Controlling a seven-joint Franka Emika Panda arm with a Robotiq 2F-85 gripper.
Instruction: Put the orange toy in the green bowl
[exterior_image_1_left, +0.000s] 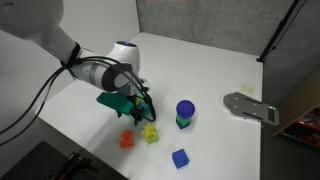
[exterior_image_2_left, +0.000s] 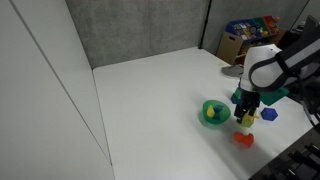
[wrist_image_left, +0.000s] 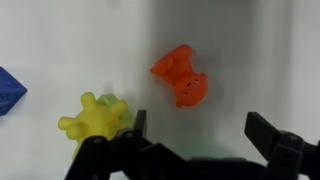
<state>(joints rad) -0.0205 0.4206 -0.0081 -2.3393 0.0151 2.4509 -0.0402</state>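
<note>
The orange toy (wrist_image_left: 181, 76) lies on the white table, small and lumpy. It also shows in both exterior views (exterior_image_1_left: 127, 141) (exterior_image_2_left: 244, 139). My gripper (wrist_image_left: 200, 130) is open and empty, and it hovers above the table. In the wrist view the toy lies just beyond the gap between the fingertips, untouched. The gripper also shows in both exterior views (exterior_image_1_left: 143, 110) (exterior_image_2_left: 247, 108). The green bowl (exterior_image_2_left: 213, 112) stands on the table beside the gripper. In an exterior view the bowl (exterior_image_1_left: 108, 99) is partly hidden behind the gripper.
A yellow-green lumpy toy (wrist_image_left: 95, 117) (exterior_image_1_left: 151, 133) lies close beside the orange toy. A blue cube (exterior_image_1_left: 180, 157) (wrist_image_left: 8, 90) and a blue round-topped thing on a green base (exterior_image_1_left: 185, 113) stand nearby. A grey metal object (exterior_image_1_left: 250, 107) lies near the table's far edge.
</note>
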